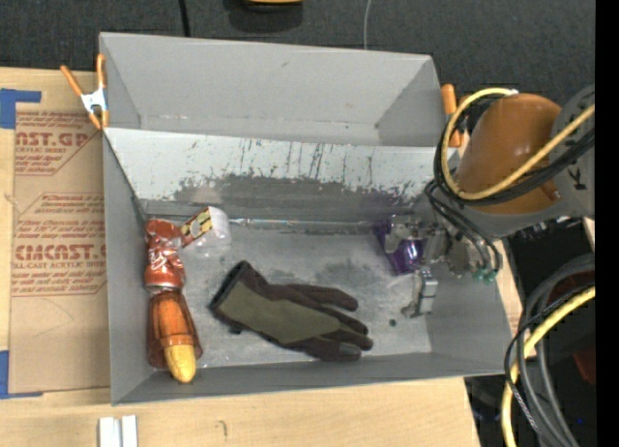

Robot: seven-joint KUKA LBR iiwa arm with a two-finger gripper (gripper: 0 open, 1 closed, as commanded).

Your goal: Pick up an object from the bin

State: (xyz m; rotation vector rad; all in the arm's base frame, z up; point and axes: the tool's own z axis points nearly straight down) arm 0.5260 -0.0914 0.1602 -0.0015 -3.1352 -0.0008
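Tool near right wall, seemingly at small purple thing, glove leftward

Small purple thing, perhaps crumpled, right end of bin floor.

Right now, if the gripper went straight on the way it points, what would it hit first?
Probably the small purple thing at the gripper, just right of the dark glove; the depth is hard to judge.
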